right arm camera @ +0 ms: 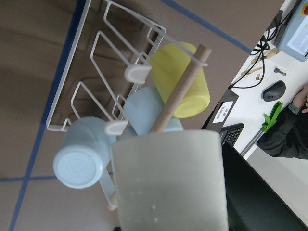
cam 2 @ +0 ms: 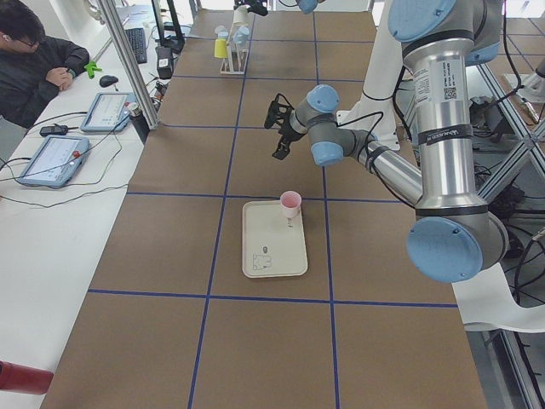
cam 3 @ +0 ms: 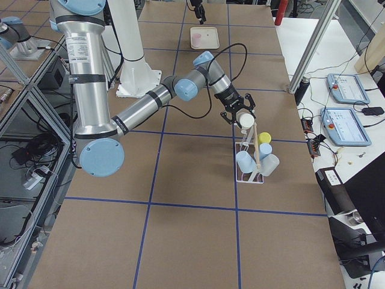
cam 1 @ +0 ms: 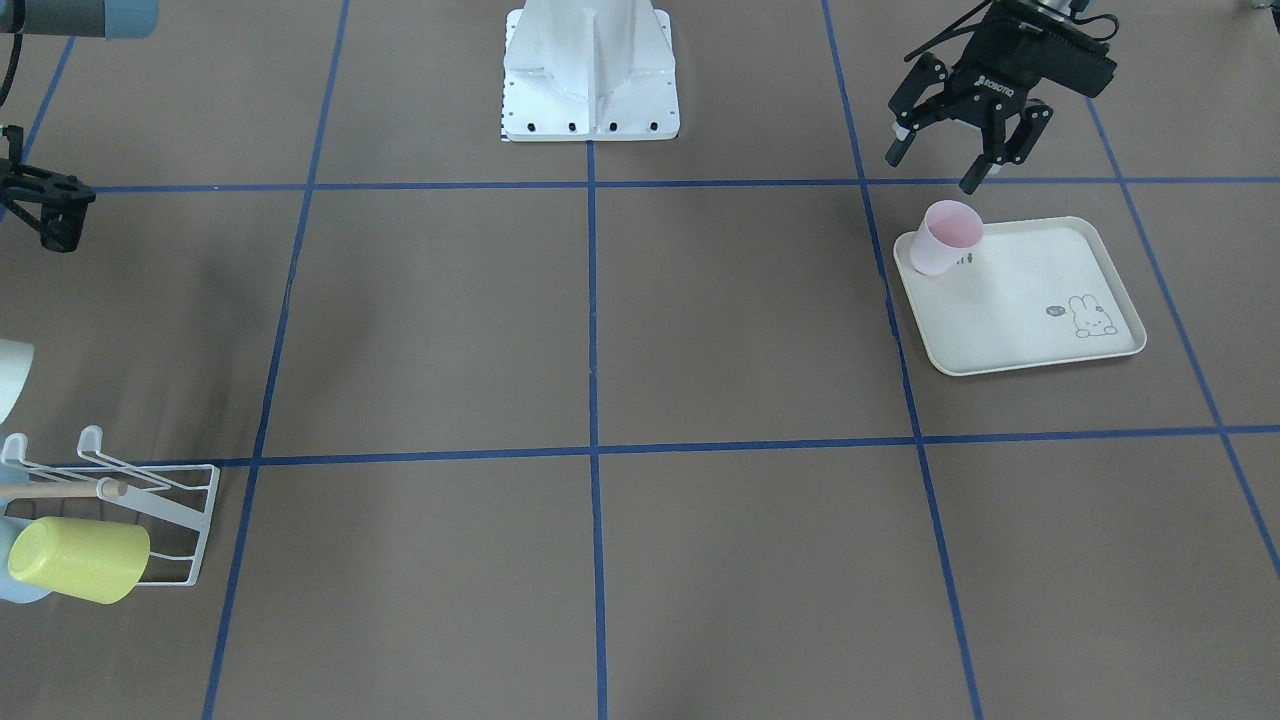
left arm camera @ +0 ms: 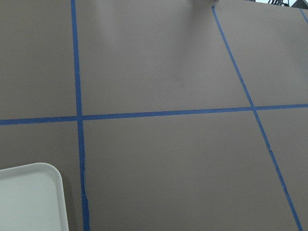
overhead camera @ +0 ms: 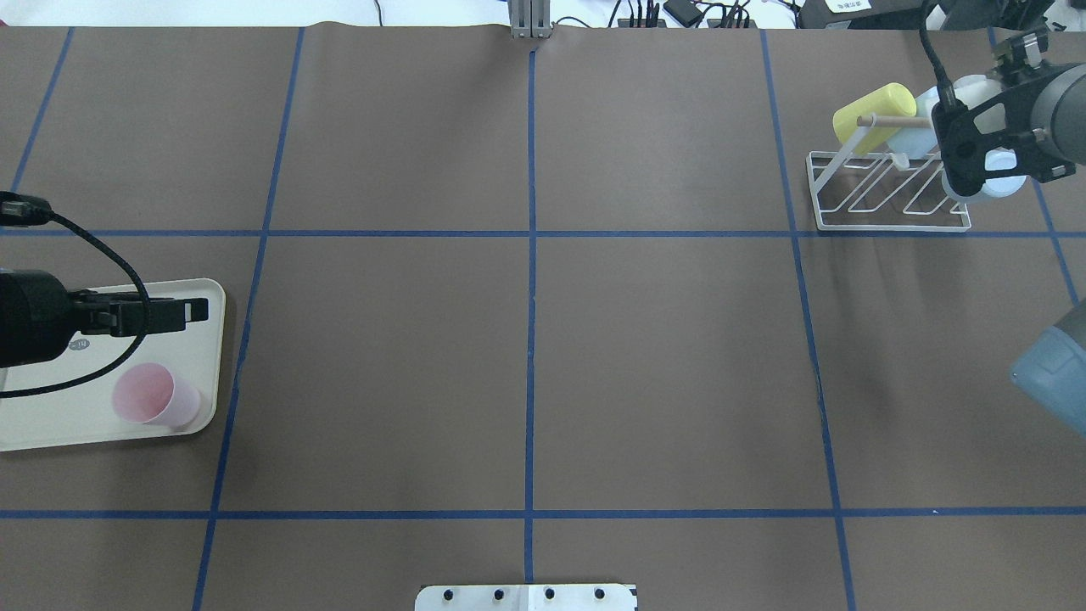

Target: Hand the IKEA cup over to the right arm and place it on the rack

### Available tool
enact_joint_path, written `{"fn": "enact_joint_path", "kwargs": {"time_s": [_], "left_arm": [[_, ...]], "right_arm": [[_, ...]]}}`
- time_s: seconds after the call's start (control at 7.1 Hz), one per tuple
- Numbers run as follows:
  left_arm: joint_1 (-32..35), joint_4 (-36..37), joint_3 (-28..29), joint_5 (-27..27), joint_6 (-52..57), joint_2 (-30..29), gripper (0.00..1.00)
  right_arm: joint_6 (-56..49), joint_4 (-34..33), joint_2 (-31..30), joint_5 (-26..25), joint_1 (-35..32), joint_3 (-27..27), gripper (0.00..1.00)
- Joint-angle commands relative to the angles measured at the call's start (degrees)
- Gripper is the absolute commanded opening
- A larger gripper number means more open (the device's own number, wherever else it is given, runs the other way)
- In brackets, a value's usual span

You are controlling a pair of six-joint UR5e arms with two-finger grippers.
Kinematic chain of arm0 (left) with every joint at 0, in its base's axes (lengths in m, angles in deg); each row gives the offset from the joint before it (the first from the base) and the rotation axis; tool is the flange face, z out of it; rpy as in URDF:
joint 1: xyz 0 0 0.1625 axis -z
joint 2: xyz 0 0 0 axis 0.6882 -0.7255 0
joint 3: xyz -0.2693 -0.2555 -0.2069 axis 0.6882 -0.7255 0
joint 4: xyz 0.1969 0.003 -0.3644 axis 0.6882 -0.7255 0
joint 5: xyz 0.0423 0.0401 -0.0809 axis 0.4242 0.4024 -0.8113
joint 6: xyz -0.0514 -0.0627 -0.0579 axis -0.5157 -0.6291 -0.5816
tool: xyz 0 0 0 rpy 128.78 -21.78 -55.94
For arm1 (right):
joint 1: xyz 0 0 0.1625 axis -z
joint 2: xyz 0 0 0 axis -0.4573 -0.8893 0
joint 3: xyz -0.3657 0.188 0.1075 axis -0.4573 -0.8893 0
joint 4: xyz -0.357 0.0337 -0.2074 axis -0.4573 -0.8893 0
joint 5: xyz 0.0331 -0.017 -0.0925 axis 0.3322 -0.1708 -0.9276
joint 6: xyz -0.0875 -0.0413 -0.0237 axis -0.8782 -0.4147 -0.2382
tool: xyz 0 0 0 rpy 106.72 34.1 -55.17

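Note:
My right gripper (cam 3: 242,117) is shut on a whitish IKEA cup (right arm camera: 168,183) and holds it in the air just above the white wire rack (overhead camera: 891,222). In the right wrist view the cup fills the lower frame, and the rack's wooden rod (right arm camera: 180,86) and prongs lie behind it. A pink cup (cam 1: 948,237) stands upright in a corner of the cream rabbit tray (cam 1: 1030,310). My left gripper (cam 1: 933,172) hangs open and empty above the tray, apart from the pink cup.
A yellow cup (overhead camera: 874,114) and light-blue cups (right arm camera: 77,163) hang on the rack. The robot base (cam 1: 590,70) stands at the table's mid edge. A person (cam 2: 34,60) sits at a side table with tablets. Blue tape lines grid the brown table.

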Motion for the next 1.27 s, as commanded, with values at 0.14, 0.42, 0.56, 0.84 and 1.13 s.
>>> {"fn": "enact_joint_path", "kwargs": {"time_s": [0.14,0.42,0.56,0.84,1.13], "left_arm": [[0.0,-0.09,0.05,-0.03,-0.09,-0.3,1.0],[0.0,-0.09,0.05,-0.03,-0.01,-0.3,1.0],[0.0,-0.09,0.05,-0.03,-0.01,-0.3,1.0],[0.0,-0.09,0.14,-0.03,-0.01,-0.3,1.0],[0.0,-0.09,0.14,-0.03,-0.01,-0.3,1.0]], "right_arm": [[-2.28,0.37,-0.46,-6.14,1.57,-4.34,0.0],[-1.76,0.03,-0.11,-9.29,4.91,-4.62,0.0],[-1.41,0.02,-0.2,-10.27,5.45,-5.22,0.0],[-1.67,0.11,-0.2,-13.08,6.06,-6.9,0.0],[-1.76,0.11,-0.03,-13.36,6.15,-8.03,0.0]]}}
